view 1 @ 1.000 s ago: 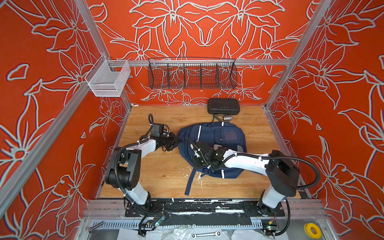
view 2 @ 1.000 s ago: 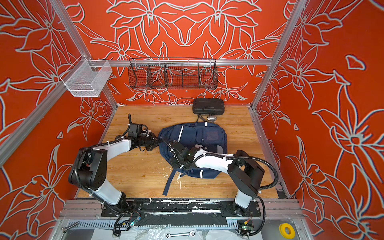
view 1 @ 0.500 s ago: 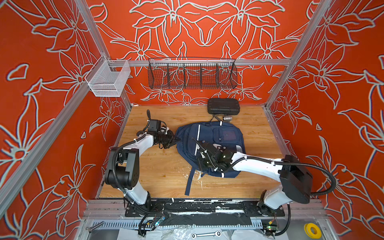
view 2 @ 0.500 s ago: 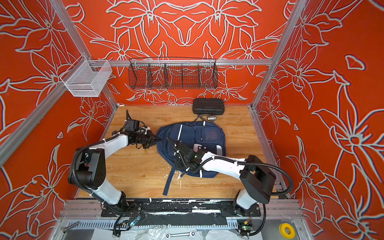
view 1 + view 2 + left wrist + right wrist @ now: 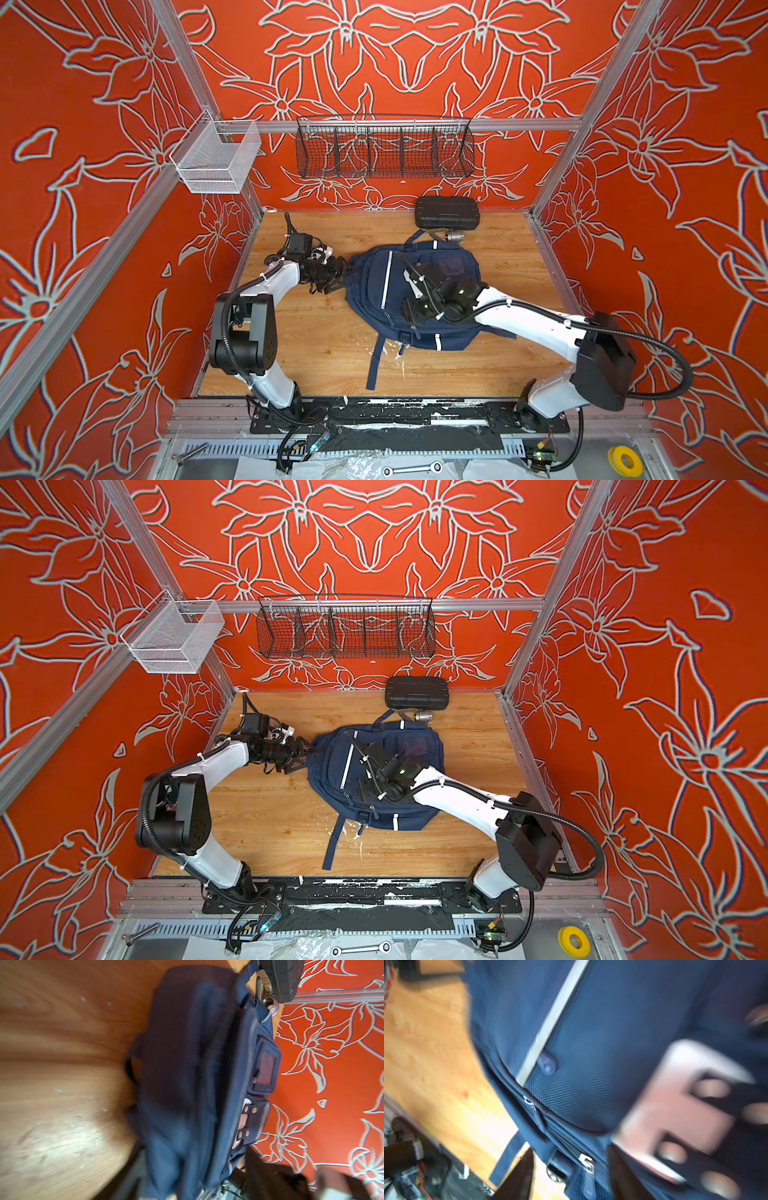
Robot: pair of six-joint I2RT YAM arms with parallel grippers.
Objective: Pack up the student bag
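Student bag (image 5: 370, 299) flat on the wooden table (image 5: 299, 332), about the middle and a little to the right, front side up, top handle toward the left. One loose strap (image 5: 374, 365) trailing toward the near edge.

Left gripper (image 5: 344, 277) low at the left edge of the bag, jaws parted wide, touching or almost touching the fabric, nothing visibly held between them. Right gripper (image 5: 406, 293) reaching in from the right, directly over the front pockets, jaws also looking parted, no clear hold on anything. Too blurred in the right wrist view to say more about contact with the cloth.

Zipper pull (image 5: 536, 1115) visible in the right wrist view, on the seam at the near-left side of the bag, with the zippers there seemingly closed. Black hard case (image 5: 446, 212) at the far edge. Small metal piece (image 5: 455, 237) just beside it and near the far side of the bag. Both outside the bag.

Judged step: probably work on the bag itself, between two grasps, main compartment either not yet opened or already closed. Impossible to decide from here.

Probably needed for the next move: steady the fabric with one gripper, take a zipper pull with the other, and pull along the seam without dragging the whole bag across the table.
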